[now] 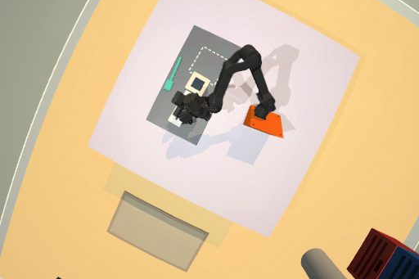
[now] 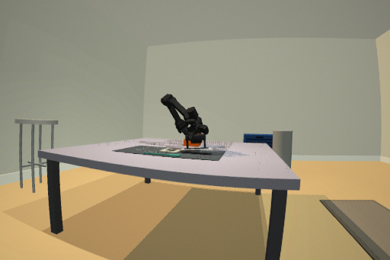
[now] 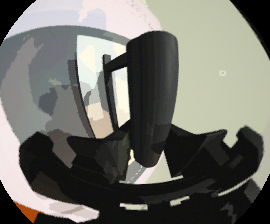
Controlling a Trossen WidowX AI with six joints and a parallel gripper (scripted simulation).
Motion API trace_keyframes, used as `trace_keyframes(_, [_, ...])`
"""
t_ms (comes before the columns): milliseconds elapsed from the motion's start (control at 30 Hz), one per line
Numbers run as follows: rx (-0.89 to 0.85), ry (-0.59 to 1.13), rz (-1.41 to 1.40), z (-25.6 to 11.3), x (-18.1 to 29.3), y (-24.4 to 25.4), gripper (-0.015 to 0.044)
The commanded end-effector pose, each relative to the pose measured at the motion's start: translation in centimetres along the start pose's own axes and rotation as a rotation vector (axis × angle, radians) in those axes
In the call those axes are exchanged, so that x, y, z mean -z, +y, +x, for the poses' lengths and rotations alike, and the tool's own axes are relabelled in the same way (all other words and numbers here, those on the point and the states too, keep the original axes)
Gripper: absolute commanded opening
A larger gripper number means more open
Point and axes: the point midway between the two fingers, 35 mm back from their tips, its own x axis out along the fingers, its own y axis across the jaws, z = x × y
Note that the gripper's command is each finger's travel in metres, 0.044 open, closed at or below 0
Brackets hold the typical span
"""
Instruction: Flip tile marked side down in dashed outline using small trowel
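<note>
The cream tile (image 1: 190,86) (image 2: 169,150) lies flat on the grey mat (image 1: 158,114) (image 2: 131,150), dark marked side up, at the lower side of the dashed outline (image 1: 203,47). The small trowel (image 1: 174,121) (image 3: 152,95) has a pale flat blade and a thick black handle. My gripper (image 1: 185,113) (image 2: 196,139) (image 3: 144,120) is shut on this handle, low over the mat. The arm hides much of the trowel in the top view. One end of the blade shows below and left of the gripper; contact with the tile cannot be told.
A teal spatula-like tool (image 1: 168,84) (image 2: 164,154) lies on the mat left of the tile. The orange base block (image 1: 266,123) (image 2: 191,142) stands right of the mat under the arm. The pale table (image 1: 135,128) (image 2: 247,169) surrounds the mat.
</note>
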Motion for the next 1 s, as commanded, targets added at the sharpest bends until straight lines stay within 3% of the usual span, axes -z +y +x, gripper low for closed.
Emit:
trace_keyframes(0, [0.011,-0.009,0.003,0.3,-0.2,0.1,0.0000])
trace_keyframes(967, [0.011,-0.008,0.001,1.3,2.6,0.9,0.0000])
